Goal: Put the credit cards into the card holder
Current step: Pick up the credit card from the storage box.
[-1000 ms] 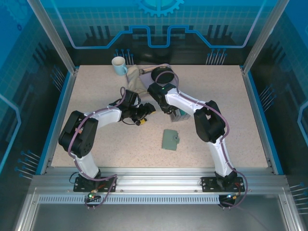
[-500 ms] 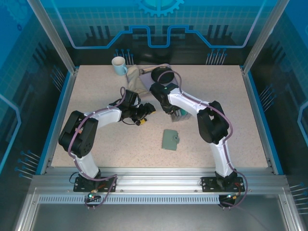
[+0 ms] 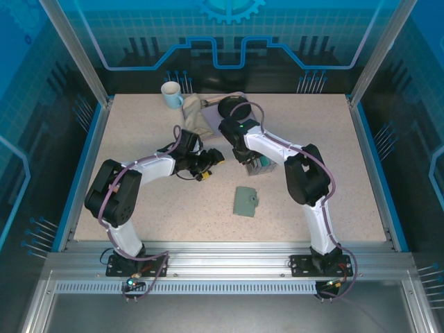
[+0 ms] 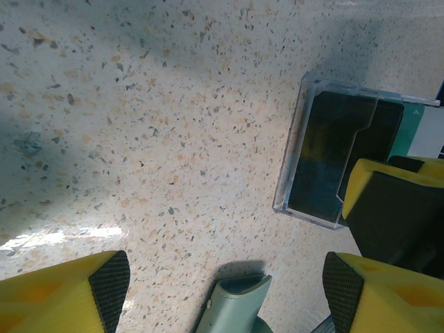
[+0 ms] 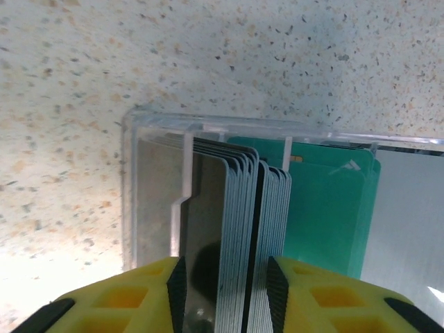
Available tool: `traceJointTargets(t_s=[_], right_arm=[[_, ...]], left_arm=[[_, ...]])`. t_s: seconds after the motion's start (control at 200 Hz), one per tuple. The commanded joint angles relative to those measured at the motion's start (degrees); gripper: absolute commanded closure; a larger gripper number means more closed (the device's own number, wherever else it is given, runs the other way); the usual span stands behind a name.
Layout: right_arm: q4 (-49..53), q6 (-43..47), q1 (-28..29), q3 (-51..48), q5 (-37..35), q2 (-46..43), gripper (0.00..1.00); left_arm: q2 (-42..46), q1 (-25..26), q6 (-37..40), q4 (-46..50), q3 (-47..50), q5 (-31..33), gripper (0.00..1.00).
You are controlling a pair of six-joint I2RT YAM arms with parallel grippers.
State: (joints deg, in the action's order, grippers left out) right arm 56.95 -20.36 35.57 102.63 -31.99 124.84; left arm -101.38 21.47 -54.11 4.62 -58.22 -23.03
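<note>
On the counter, right claw narrow astride credit cards in a clear box — grip cannot be told, left claw wide, card holder nearer

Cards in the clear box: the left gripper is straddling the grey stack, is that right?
No. It is the right gripper that is straddling the grey cards in the clear box. The right wrist view shows it, with one jaw on each side of the stack.

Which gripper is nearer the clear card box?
Right: the right gripper straddles the cards standing in the box. The left gripper hangs open to one side, apart.
</note>
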Motion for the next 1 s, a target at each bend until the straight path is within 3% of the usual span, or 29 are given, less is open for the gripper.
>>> traceJointTargets(t_s=[0.0, 0.365, 0.625, 0.995], right_arm=[[1.0, -0.5, -0.2, 0.8, -3.3, 2.8, 0.62], [1.2, 0.3, 0.9, 0.8, -7.0, 1.9, 0.70], [1.2, 1.7, 0.6, 0.4, -7.0, -0.6, 0.82], [1.4, 3.0, 0.7, 0.7, -6.0, -3.1, 0.85]], left_arm=[[-1.2, -0.6, -0.4, 1.0, 0.3, -1.4, 0.23], [-2.1, -0.6, -0.2, 1.5, -0.6, -1.9, 0.23], [-2.5, -0.6, -0.2, 1.6, -0.6, -2.0, 0.23], [-3.0, -0.6, -0.1, 1.5, -0.9, -2.2, 0.23]])
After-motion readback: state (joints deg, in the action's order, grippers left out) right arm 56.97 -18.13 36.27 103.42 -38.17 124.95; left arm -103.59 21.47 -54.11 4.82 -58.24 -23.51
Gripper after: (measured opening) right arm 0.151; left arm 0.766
